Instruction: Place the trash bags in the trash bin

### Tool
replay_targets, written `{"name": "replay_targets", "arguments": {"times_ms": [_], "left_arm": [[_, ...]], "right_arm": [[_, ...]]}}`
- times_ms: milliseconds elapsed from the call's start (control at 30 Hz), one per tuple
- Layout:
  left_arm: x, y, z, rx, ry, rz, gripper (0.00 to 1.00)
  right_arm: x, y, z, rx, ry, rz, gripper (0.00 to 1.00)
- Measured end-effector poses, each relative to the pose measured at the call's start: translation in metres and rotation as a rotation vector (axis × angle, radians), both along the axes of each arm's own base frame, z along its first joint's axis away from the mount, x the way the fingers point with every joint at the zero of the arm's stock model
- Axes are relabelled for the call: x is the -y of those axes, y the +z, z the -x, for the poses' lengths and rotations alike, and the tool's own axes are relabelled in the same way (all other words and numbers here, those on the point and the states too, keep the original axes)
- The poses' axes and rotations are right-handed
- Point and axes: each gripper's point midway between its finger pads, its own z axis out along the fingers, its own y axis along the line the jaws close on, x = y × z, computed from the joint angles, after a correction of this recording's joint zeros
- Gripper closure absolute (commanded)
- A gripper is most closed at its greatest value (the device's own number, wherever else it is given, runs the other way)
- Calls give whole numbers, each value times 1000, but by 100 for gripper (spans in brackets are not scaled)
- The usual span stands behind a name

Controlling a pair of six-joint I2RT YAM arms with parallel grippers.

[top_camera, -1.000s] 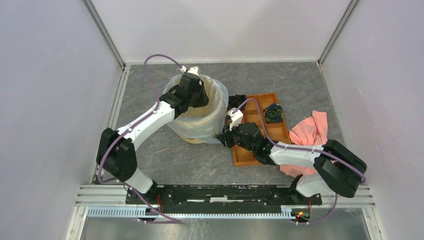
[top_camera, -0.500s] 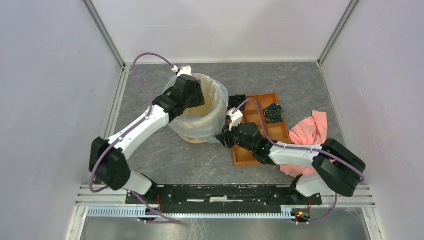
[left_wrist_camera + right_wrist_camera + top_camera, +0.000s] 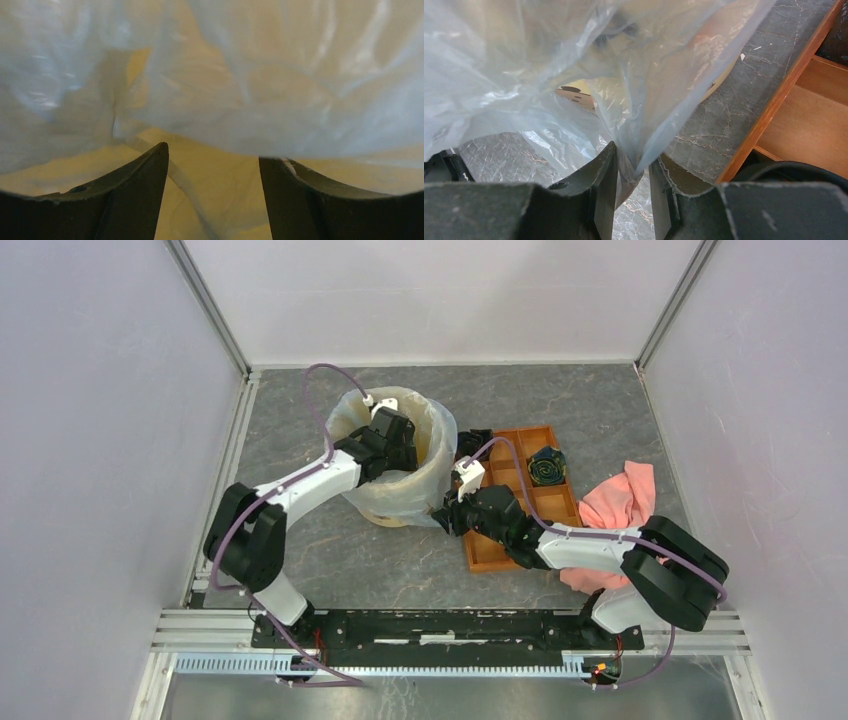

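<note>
Plastic trash bag [image 3: 441, 436] drapes over the trash bin [image 3: 405, 483] rim (lining step, by judgement); left gripper [image 3: 213, 162] gapes empty inside, right gripper [image 3: 631, 157] pinches bag film outside; next probably pressing it down

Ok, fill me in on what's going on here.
The two arms are fitting the bag into the bin. The bag is draped over the rim and hangs down inside. The left gripper is down in the bin, jaws open, holding nothing. The right gripper is outside, low by the bin's right side near the tray, shut on a fold of the bag.
</note>
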Motion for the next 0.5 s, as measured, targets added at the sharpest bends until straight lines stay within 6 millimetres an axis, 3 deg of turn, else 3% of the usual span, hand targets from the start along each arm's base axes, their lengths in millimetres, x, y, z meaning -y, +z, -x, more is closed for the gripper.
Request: {"name": "replay_targets", "arguments": {"times_ms": [267,500], "left_arm": [[3,-53,0,-78,19,44,19],[2,-41,6,-66,18,69,6]], "right_arm": [[-3,-3,-2,-4,0,4,65],[-3,-2,-3,-1,1,4,59]]}}
